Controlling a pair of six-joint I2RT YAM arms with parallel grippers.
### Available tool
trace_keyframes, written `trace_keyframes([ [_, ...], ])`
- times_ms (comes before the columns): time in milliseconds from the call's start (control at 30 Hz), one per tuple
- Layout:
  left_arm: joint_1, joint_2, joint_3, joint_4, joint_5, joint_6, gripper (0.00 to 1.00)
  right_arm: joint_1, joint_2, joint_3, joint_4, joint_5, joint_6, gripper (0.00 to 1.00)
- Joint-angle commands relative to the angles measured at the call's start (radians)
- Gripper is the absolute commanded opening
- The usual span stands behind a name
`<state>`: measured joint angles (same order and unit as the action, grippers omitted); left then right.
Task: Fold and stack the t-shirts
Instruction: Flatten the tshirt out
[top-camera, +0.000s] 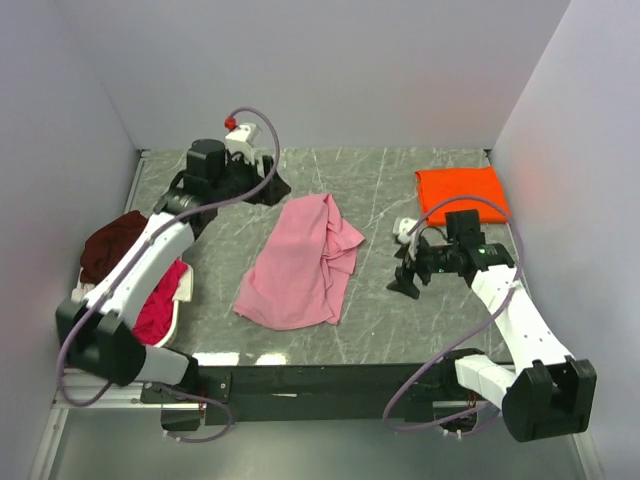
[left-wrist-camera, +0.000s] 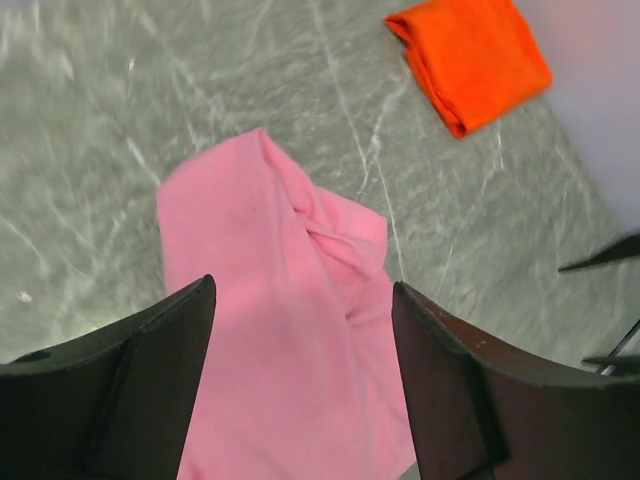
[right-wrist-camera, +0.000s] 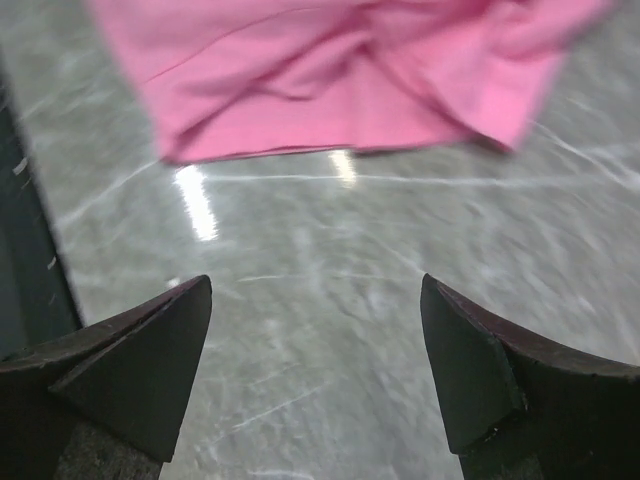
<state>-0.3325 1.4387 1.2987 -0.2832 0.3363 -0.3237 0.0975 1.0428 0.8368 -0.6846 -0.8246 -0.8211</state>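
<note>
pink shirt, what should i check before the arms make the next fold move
1. Left gripper free: ok, jaws apart, nothing between them.
2. Right gripper free: ok, jaws apart over bare table.
3. Pink shirt lying flat: not ok, bunched and creased along its right side.
4. Pink shirt clear of the orange shirt: ok, bare table between them.
5. Orange shirt folded as stack base: ok, neat rectangle at the far right.
6. Collar and hem located on pink shirt: cannot tell.
</note>
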Motion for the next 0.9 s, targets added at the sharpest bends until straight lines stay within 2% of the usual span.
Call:
trace_keyframes([
  [0,-0.106,-0.095,-0.065,-0.149,0.099,0.306,0.74,0.068,0.031,-0.005,-0.2,-0.162,-0.378,0.91],
  [167,-0.33,-0.225,-0.361,-0.114,0.035,0.509,0.71,0.11,0.083,0.034,-0.193,-0.127,-0.408,0.91],
  [200,-0.403,-0.241,-0.399,-0.103,0.026,0.576,0.71,0.111,0.112,0.048,-0.191,-0.101,-0.406,0.91],
  [267,-0.469,-0.27,-0.499,-0.064,0.004,0.644,0.71,0.107,0.14,0.089,-0.194,-0.074,-0.392,0.87],
  [367,-0.563,-0.252,-0.556,-0.025,-0.049,0.713,0.69,0.094,0.164,0.097,-0.181,-0.096,-0.336,0.85],
  [533,-0.671,-0.091,-0.507,-0.034,-0.154,0.724,0.54,0.091,0.108,0.051,-0.116,-0.091,-0.274,0.85],
  [600,-0.71,-0.054,-0.478,-0.017,-0.212,0.732,0.55,0.09,0.094,0.033,-0.109,-0.09,-0.268,0.85],
  [867,-0.775,0.064,-0.443,0.067,-0.293,0.71,0.58,0.03,0.092,0.045,-0.164,-0.131,-0.312,0.85],
])
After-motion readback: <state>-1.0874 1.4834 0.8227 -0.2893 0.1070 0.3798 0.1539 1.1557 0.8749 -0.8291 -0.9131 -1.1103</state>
